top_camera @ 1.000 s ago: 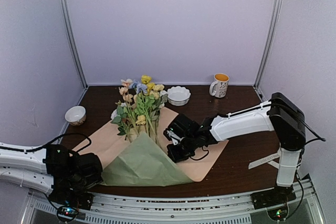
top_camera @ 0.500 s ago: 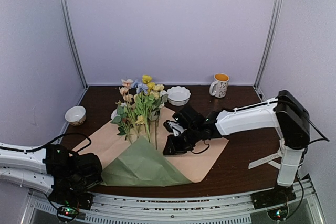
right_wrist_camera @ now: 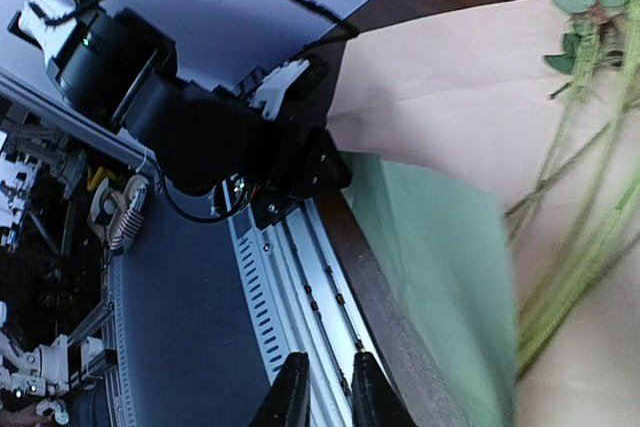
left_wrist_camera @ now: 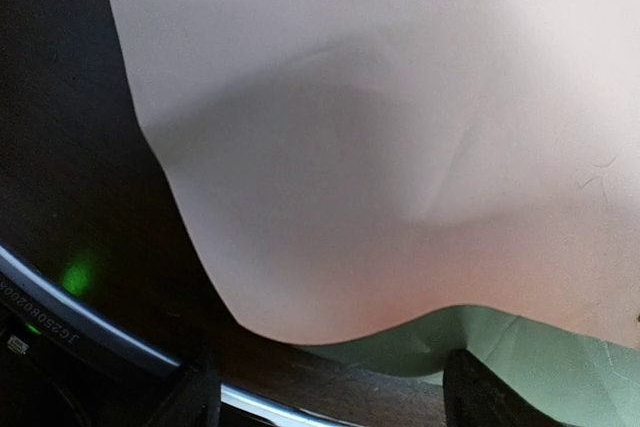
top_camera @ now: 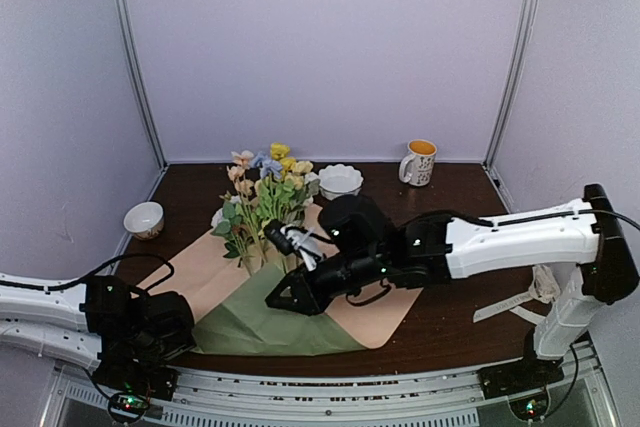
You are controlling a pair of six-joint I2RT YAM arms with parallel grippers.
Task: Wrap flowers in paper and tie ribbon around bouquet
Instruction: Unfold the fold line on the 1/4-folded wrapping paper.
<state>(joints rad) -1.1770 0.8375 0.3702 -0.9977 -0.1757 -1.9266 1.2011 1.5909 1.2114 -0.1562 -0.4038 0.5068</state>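
The flowers lie on the paper, blossoms toward the back; their stems show in the right wrist view. The paper's peach side faces up and its front part is folded over, sage green. My right gripper hovers over the green flap near the table's front edge; it is open only a narrow slit and empty. My left gripper is open at the paper's front left corner, not touching it. The ribbon lies at the right. No wrapped bouquet shows.
A scalloped white bowl and a mug stand at the back. A small bowl sits at the left. The metal rail runs along the table's front edge, beside my left gripper.
My right arm has swung left across the paper, from the green flap's right edge to above its middle. The flap looks much the same. The left arm has not moved.
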